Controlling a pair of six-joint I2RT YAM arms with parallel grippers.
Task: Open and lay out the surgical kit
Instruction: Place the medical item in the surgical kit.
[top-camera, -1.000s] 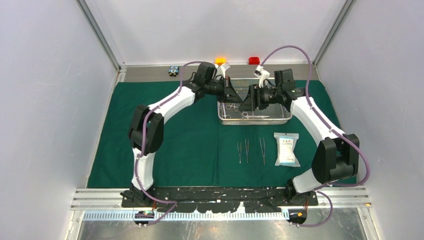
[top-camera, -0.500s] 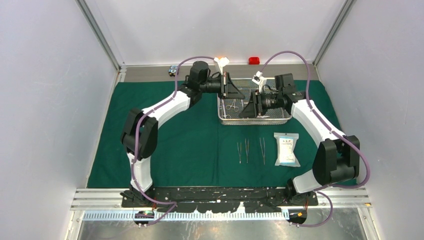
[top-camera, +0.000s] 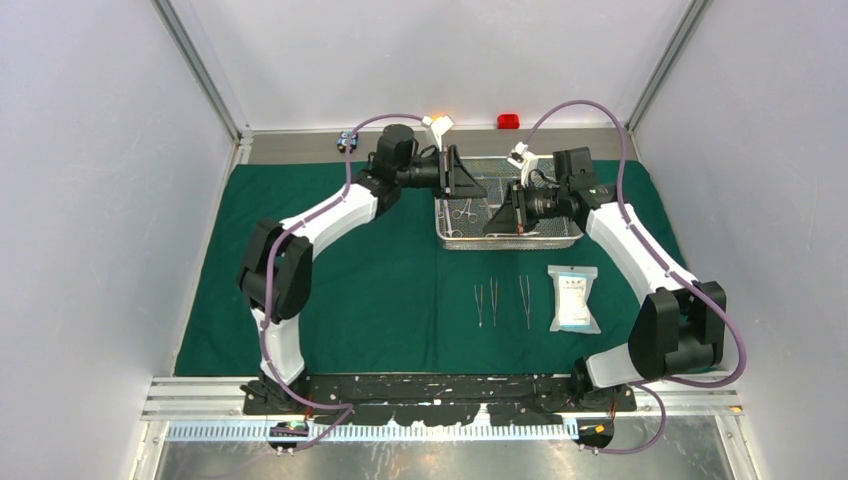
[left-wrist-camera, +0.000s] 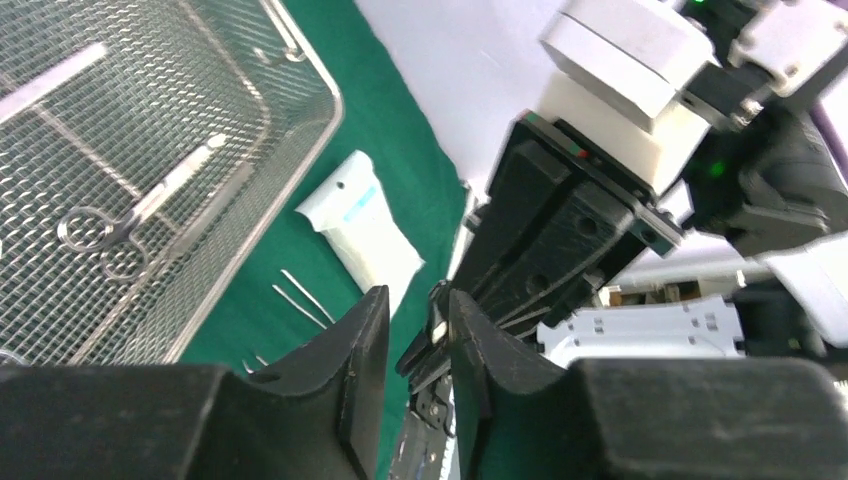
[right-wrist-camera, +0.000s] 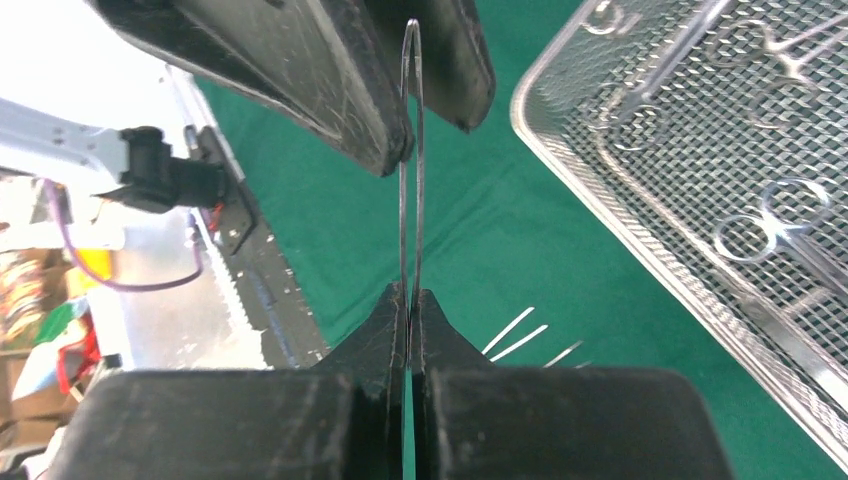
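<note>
The dark green cloth (top-camera: 380, 260) lies spread flat, with the silver mesh tray (top-camera: 510, 241) at its far middle. Over the tray both grippers meet. My right gripper (top-camera: 488, 229) (right-wrist-camera: 411, 295) is shut on a slim pair of steel tweezers (right-wrist-camera: 411, 150). Their far end reaches up between the parted fingers of my left gripper (top-camera: 484, 193) (left-wrist-camera: 415, 300), which stands open. Scissors (left-wrist-camera: 130, 215) and ring-handled forceps (right-wrist-camera: 770, 225) lie in the tray (left-wrist-camera: 310, 130) (right-wrist-camera: 600, 170). Three thin instruments (top-camera: 494, 300) and the white-blue packet (top-camera: 574, 298) (left-wrist-camera: 365, 225) lie on the cloth nearer the arms.
A red block (top-camera: 508, 121) and a black-blue block (top-camera: 347, 140) sit on the grey strip behind the cloth. Pale walls close in the left, right and back. The arms' base rail (top-camera: 440, 390) runs along the near edge.
My right gripper has closed onto the tweezers. My left gripper, shut before, has parted its fingers. Both arms shifted slightly over the tray.
</note>
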